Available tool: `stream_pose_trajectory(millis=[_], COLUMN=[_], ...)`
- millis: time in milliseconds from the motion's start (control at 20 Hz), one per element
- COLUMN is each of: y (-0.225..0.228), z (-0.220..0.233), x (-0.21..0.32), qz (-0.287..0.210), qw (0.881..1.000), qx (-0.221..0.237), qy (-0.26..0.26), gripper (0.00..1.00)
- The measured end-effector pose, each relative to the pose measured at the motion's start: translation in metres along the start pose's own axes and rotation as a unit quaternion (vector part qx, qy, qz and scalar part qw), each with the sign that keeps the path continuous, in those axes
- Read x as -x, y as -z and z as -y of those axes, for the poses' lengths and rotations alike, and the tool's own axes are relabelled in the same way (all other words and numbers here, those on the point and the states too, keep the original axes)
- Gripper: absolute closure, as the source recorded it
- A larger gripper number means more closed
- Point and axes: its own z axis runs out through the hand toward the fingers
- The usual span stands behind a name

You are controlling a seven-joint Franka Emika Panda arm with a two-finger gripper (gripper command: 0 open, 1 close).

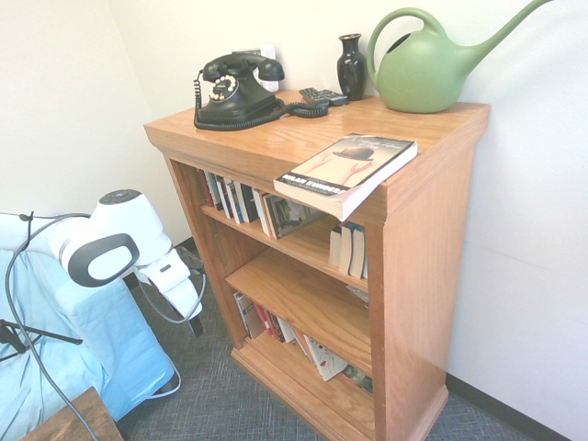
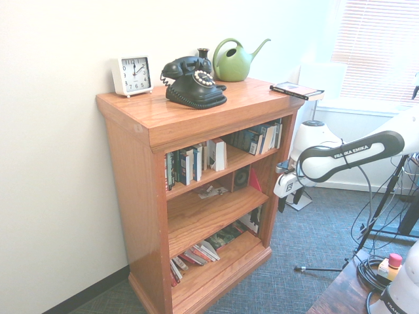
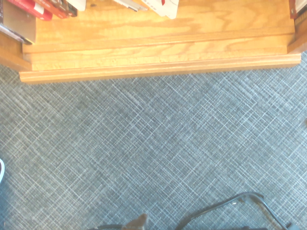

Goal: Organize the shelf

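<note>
Shelf (image 1: 432, 239) of oak-coloured wood stands against the pale wall on grey carpet (image 3: 153, 143), just beyond the pincer (image 1: 195, 323), which hangs low in front of it, pointing down at the floor and apart from the wood. The pincer's fingers are a small dark shape in both outside views; they look spread, with nothing between them.

High above the pincer, on the shelf's thick top, sit a black rotary telephone (image 1: 234, 92), a dark vase (image 1: 351, 66), a green watering can (image 1: 427, 64) and a small dark remote (image 1: 323, 96). A paperback book (image 1: 347, 173) lies flat near the top's front edge, one corner hanging over. From the other side a white alarm clock (image 2: 132, 74) shows at the back corner, near the wall.

Above the pincer's level, the upper tier holds upright and leaning books (image 1: 241, 200) in two groups. The middle tier is mostly bare wood with a few small items toward its back. The bottom tier, nearest the pincer's height, carries books (image 1: 276, 326) that lean over or lie nearly flat.

From the wrist, the shelf's base moulding (image 3: 158, 67) runs across the carpet, with book ends (image 3: 43, 7) showing at the edge.
</note>
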Motion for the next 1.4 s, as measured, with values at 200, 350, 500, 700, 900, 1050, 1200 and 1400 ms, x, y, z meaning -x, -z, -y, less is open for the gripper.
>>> stream_pose_trajectory(millis=[200,350,500,700,900,1050,1200,1400], y=[-0.002,-0.005,-0.002,0.02,0.065,0.096,0.12,0.152], z=[-0.005,-0.022,-0.049,-0.082,-0.1,-0.101,-0.096,-0.085], x=[-0.006,-0.024,-0.053,-0.095,-0.124,-0.135,-0.141,-0.145], qz=[-0.003,-0.021,-0.071,-0.165,-0.257,-0.32,-0.385,-0.454], qw=[1.0,0.999,0.996,0.979,0.951,0.926,0.891,0.845], qx=[0.005,0.024,0.057,0.103,0.148,0.175,0.206,0.244], qy=[-0.002,0.004,0.022,0.055,0.081,0.1,0.123,0.142], gripper=[0.0,0.0,0.0,0.0,0.0,0.0,0.0,0.0])
